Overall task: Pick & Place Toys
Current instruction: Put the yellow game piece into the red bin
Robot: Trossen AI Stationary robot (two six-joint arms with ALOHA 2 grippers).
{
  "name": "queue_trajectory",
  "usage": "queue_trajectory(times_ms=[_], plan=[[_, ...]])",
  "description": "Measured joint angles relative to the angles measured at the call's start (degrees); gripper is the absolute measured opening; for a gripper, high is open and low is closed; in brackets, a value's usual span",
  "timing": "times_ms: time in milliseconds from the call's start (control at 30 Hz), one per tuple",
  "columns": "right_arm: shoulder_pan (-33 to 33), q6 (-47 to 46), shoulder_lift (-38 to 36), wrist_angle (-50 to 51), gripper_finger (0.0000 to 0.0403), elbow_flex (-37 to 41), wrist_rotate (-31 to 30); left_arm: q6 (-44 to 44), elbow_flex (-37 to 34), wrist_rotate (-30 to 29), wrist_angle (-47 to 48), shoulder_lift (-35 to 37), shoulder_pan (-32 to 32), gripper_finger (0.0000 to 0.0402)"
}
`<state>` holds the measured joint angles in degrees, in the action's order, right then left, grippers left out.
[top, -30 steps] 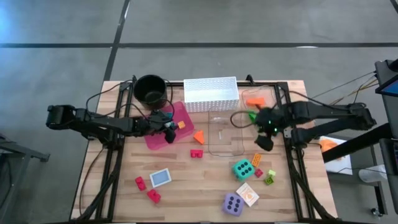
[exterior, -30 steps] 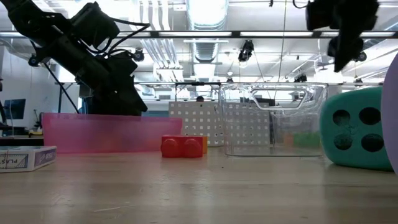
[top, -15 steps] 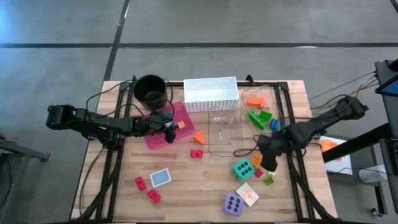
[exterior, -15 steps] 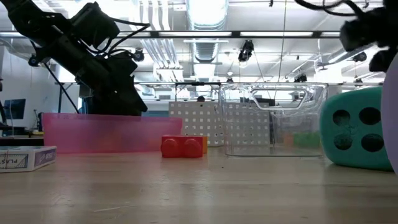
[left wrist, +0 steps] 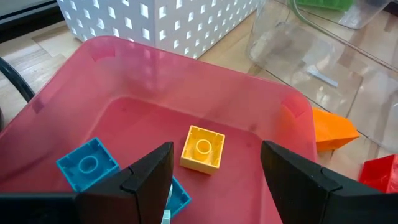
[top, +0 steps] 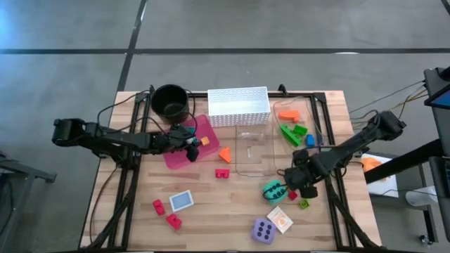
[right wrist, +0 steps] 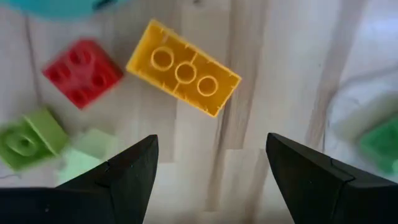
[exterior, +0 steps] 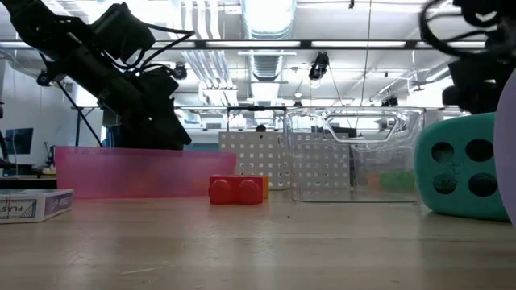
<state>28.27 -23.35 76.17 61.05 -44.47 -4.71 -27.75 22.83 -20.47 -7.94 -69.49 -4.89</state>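
Observation:
My right gripper (right wrist: 211, 177) points down, open, just above a yellow brick (right wrist: 185, 73), a red brick (right wrist: 82, 73) and a green brick (right wrist: 25, 140) that lie flat on the wood. In the high view this gripper (top: 299, 184) stands beside the teal die (top: 272, 190). My left gripper (left wrist: 214, 180) hangs open over the pink tray (left wrist: 261, 102), where a yellow brick (left wrist: 202, 149) and a blue brick (left wrist: 87, 165) lie. Neither gripper touches anything. A purple die (top: 263, 230), two cards (top: 181, 201) and more red bricks (top: 165, 214) lie near the front edge.
A clear bin (top: 254, 151) stands mid-table, a white perforated basket (top: 238, 105) and a black pot (top: 171, 100) behind it. Green and orange toys (top: 290, 125) lie at the far right. An orange piece (top: 225, 152) and a red brick (top: 223, 173) sit between tray and bin.
My right gripper has swung from beside the green and orange toys at the far right toward the table's near edge and come down, rolling as it went, to just above the small bricks beside the teal die. It stays open. The left arm has kept still.

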Motion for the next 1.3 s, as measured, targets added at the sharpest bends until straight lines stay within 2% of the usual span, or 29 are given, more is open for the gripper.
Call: queue_trajectory(times_ms=[167,367,733,1300], plan=[[0.0,11.6,5.2,-0.1,0.0297,-0.5,0.0,0.0,0.0,0.0,0.0,0.0,0.0,0.0246],[0.0,18.5,10.7,-0.6,0.0297,-2.6,-0.4,0.0,0.0,0.0,0.0,0.0,0.0,0.0246],[0.0,32.8,17.9,-2.1,0.0297,-5.3,-7.3,0.0,0.0,0.0,0.0,0.0,0.0,0.0246],[0.0,34.0,16.5,-8.2,0.0297,-4.3,-6.8,0.0,0.0,0.0,0.0,0.0,0.0,0.0246]])
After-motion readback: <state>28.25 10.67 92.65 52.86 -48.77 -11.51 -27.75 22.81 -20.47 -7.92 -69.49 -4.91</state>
